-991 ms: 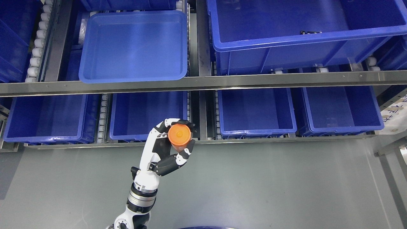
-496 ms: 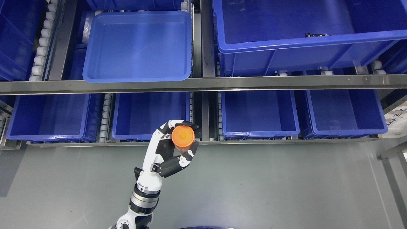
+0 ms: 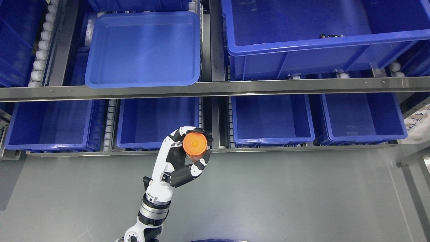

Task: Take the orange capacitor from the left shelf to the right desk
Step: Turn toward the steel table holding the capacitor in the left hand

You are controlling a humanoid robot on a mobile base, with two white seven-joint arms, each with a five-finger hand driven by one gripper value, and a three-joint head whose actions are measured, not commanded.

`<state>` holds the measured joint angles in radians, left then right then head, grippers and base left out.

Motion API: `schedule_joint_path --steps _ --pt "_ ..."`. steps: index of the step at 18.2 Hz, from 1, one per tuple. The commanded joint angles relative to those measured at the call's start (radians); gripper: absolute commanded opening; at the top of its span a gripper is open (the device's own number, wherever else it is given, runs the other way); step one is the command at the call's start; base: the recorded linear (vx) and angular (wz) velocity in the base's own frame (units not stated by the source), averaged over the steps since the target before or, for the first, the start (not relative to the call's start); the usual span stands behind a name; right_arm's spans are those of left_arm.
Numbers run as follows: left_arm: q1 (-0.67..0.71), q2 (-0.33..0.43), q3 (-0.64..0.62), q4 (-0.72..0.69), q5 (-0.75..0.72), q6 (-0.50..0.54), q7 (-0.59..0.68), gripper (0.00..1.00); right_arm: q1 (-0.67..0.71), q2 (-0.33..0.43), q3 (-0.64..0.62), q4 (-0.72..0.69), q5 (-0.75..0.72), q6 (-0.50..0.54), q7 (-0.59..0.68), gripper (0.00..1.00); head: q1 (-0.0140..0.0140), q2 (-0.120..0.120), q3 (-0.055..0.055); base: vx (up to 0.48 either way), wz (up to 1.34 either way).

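The orange capacitor, a short cylinder seen end-on, is gripped in my left hand. The black fingers curl over its top and the thumb presses it from below. The hand hangs above the grey floor, just in front of the lower shelf's front rail, between two blue bins. The white forearm rises from the bottom edge, left of the middle. My right hand does not show.
Several blue bins line the lower shelf level. A shallow blue tray and a large blue crate sit on the upper level behind a steel rail. Grey floor spreads in front. Metal frame legs stand at the right.
The camera view wobbled slightly. My left hand, still gripping the capacitor, drifted a little to the right in front of the lower shelf.
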<state>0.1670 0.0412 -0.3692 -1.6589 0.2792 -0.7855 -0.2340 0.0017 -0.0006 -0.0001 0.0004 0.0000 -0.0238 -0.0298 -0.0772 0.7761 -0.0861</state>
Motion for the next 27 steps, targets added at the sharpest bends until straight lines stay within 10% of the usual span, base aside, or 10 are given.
schedule_joint_path --steps 1,27 --pt "0.002 0.002 -0.005 0.001 0.000 0.000 -0.001 0.02 0.018 -0.017 -0.012 -0.018 0.003 0.001 0.001 1.00 0.0000 0.000 0.000 -0.006 -0.06" --pt "-0.029 -0.001 -0.045 0.013 0.000 0.000 -0.001 0.02 0.018 -0.017 -0.012 -0.018 0.003 0.001 0.001 1.00 0.0000 0.000 0.000 0.028 -0.42"
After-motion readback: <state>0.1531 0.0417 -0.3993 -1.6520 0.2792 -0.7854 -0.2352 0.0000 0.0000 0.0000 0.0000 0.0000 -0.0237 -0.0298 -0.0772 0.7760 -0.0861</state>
